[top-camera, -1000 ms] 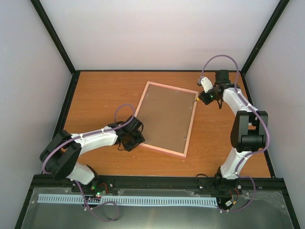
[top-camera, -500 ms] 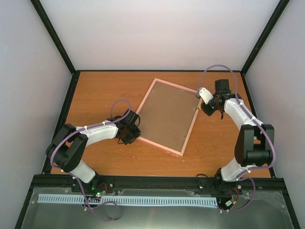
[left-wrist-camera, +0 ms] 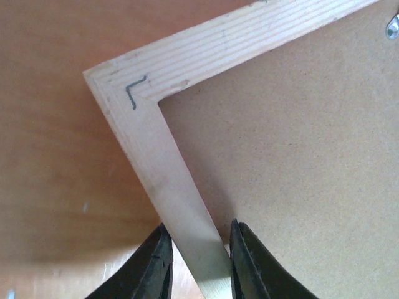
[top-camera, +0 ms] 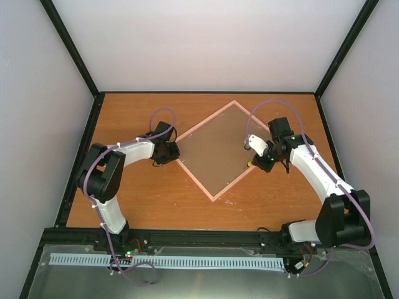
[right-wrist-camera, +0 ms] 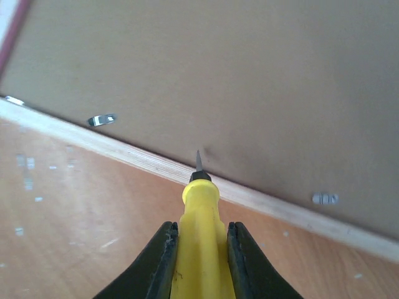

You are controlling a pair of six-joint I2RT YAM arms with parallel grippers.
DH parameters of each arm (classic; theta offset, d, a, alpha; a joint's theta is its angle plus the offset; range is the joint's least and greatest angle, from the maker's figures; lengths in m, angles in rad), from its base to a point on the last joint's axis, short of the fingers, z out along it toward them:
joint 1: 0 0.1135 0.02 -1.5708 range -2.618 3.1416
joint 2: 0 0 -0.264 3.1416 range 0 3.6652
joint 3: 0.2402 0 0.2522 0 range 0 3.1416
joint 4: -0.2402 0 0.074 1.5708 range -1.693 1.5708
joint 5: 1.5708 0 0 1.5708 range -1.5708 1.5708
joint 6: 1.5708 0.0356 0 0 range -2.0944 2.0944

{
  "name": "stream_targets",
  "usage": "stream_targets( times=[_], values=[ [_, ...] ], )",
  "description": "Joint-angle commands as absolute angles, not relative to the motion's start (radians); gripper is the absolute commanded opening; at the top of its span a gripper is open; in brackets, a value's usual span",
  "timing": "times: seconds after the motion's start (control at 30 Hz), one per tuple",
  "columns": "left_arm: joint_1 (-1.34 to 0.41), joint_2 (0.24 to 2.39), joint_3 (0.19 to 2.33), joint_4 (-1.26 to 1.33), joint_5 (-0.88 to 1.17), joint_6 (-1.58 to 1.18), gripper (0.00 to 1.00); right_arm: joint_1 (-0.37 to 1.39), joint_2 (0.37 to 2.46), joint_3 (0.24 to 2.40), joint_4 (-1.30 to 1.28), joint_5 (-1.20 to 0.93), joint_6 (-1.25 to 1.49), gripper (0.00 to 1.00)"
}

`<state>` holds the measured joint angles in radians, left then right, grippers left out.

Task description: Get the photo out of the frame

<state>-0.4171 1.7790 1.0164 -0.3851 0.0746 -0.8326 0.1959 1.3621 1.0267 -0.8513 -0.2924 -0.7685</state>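
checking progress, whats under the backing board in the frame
Nothing shows: the frame lies back-up on the table, its brown backing board in place. Whatever lies beneath is covered.

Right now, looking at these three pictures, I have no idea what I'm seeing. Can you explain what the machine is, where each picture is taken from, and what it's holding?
These are two robot arms bolted at the near edge of a wooden table. The wide picture looks down from above and behind them. The other two come from a small camera on each wrist, so each shows that arm's own pincer up close. On the table lies a pink picture frame, face down, with its brown backing board up. The left pincer grips one rail of the frame near a corner. The right pincer holds a yellow-handled tool, whose thin metal tip points at the frame's edge between small metal clips. The photo itself is not visible.
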Motion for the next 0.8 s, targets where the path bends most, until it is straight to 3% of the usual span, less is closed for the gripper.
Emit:
stream_targets(
  times=[0.0,0.27,0.53,0.57,0.67,0.77],
  values=[
    [-0.399,1.844,1.035,-0.406,0.071,-0.502,0.01,0.26,1.294,1.041,-0.968,-0.375,-0.728,0.03],
    [-0.397,1.877,1.05,-0.348,0.215,-0.244,0.01,0.265,1.255,1.227,-1.106,-0.495,-0.666,0.03],
    [-0.397,1.896,1.087,-0.342,0.24,-0.212,0.02,0.265,1.266,1.199,-1.067,-0.531,-0.634,0.03],
    [-0.397,1.895,1.101,-0.346,0.233,-0.222,0.06,0.265,1.269,1.193,-1.058,-0.537,-0.629,0.03],
    [-0.397,1.88,1.136,-0.378,0.197,-0.269,0.31,0.264,1.279,1.186,-1.036,-0.553,-0.612,0.03],
    [-0.397,1.827,1.137,-0.423,0.144,-0.345,0.44,0.266,1.284,1.184,-1.004,-0.543,-0.592,0.03]
  ],
)
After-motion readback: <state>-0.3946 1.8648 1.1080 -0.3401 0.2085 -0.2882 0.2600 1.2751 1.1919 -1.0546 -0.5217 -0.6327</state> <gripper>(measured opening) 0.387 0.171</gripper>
